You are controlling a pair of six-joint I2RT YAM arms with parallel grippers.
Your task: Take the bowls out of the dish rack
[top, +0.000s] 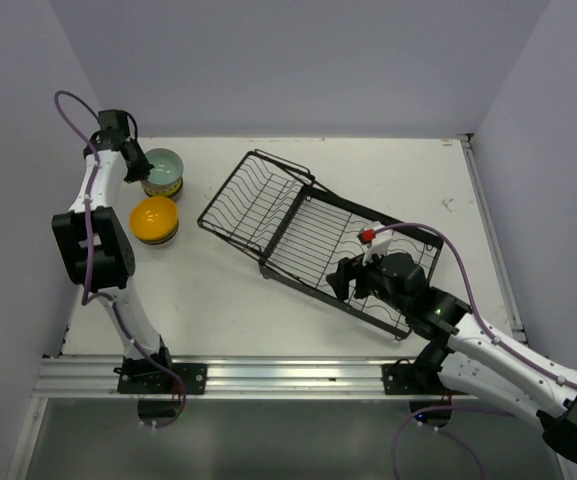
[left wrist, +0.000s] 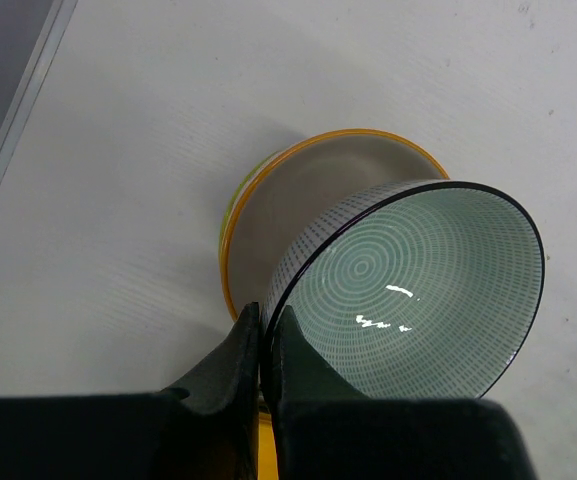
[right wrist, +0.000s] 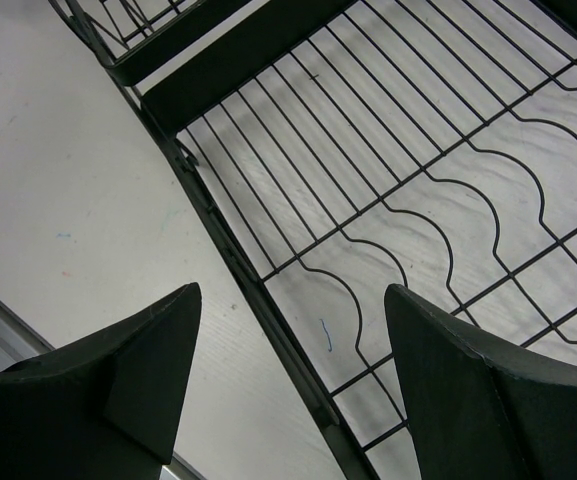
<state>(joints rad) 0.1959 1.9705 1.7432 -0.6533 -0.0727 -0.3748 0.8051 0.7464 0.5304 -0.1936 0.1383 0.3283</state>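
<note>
My left gripper [top: 140, 168] is shut on the rim of a pale teal bowl [top: 164, 166], one finger [left wrist: 230, 365] outside and one inside. The teal bowl [left wrist: 418, 285] is tilted and rests in a cream bowl with an orange rim [left wrist: 288, 195], with a yellow-green edge [left wrist: 236, 195] showing beneath. An orange-yellow bowl [top: 154, 219] stands upright in front of that stack. The black wire dish rack [top: 298, 225] lies across the table's middle and holds no bowls that I can see. My right gripper [top: 341, 280] is open and empty above the near edge of the rack's flat wavy-wire section [right wrist: 398, 190].
The table's left edge [left wrist: 13, 130] runs close to the bowl stack. The rack's basket section [top: 253, 195] points to the far left. An aluminium rail [top: 268, 375] runs along the near edge, with both arm bases on it.
</note>
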